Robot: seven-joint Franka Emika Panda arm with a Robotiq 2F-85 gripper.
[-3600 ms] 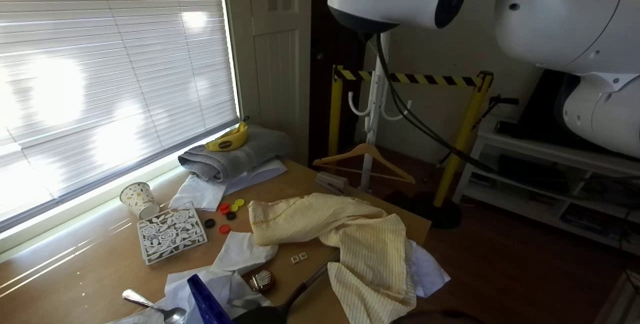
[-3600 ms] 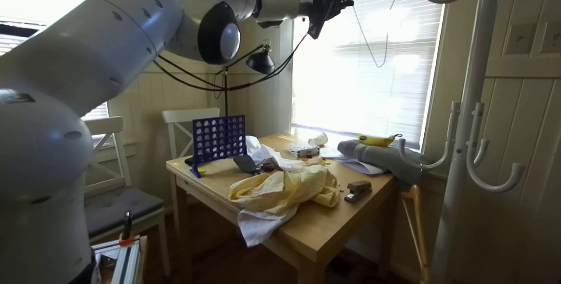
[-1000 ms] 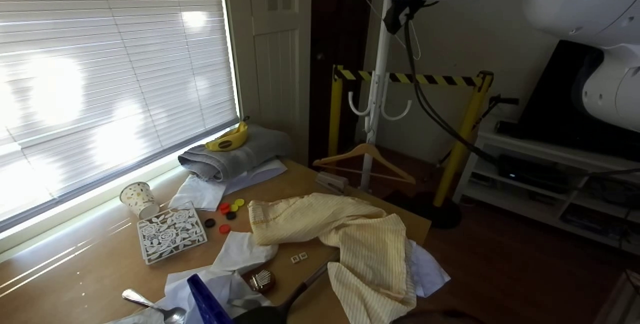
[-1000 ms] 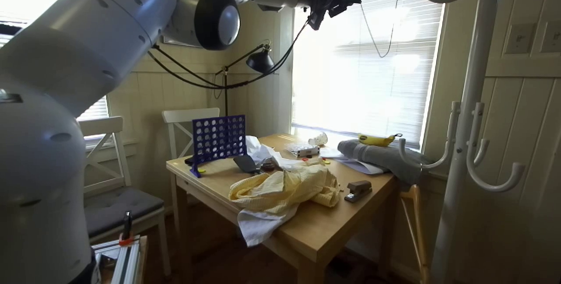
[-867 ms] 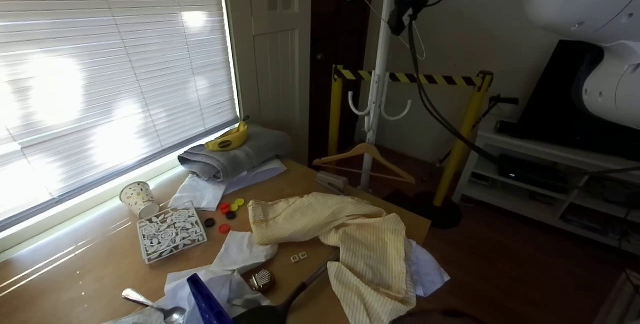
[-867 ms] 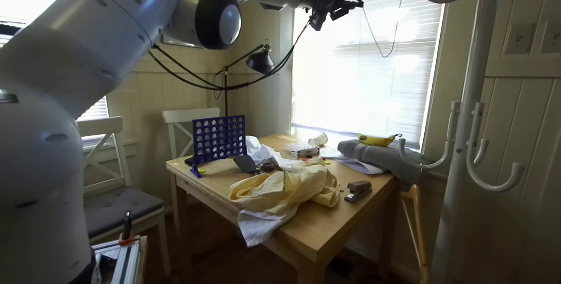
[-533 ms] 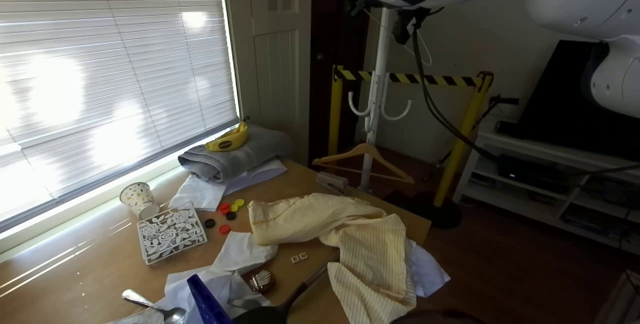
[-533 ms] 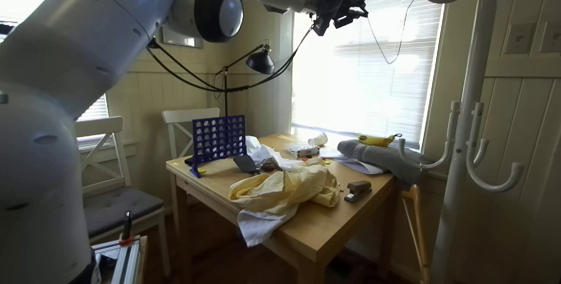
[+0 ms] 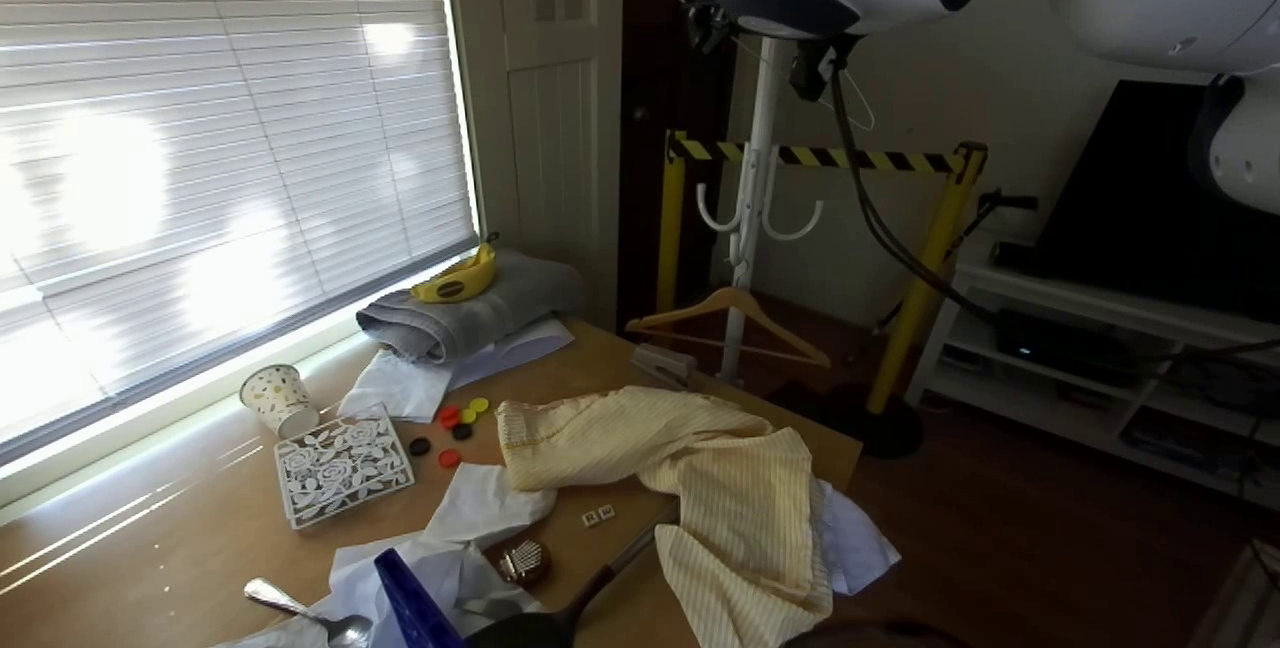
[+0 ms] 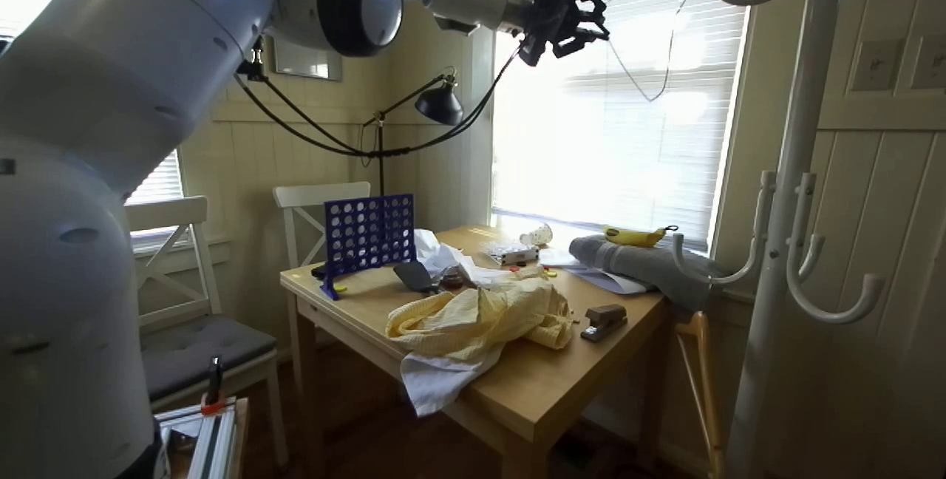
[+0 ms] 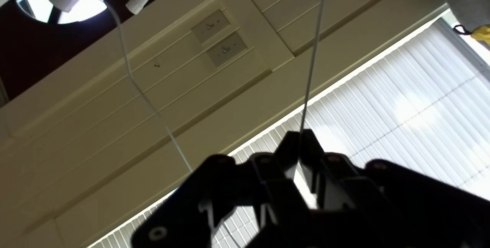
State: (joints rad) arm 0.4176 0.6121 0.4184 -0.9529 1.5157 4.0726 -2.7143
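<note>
Black two-fingered robot gripper (image 11: 300, 141), tips pinched together on a thin pale-grey wire hanger. Hanger: a bent loop before the white slatted window blind (image 10: 591, 146), higher than the light-brown wooden table (image 10: 550, 383).

Pale grey wire hanger (image 11: 314, 49), black gripper (image 11: 300, 141)
We also see yellow-and-cream striped cloth (image 9: 740, 498), lower centre, and black-and-yellow diagonal-striped tape (image 9: 905, 162), upper right.

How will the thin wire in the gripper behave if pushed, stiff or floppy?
Probably stiff but springy: the thin wire holds angular bends in midair. Likely light, being so slender. It may swivel: the gripper appears to pinch it just at the fingertips.
</note>
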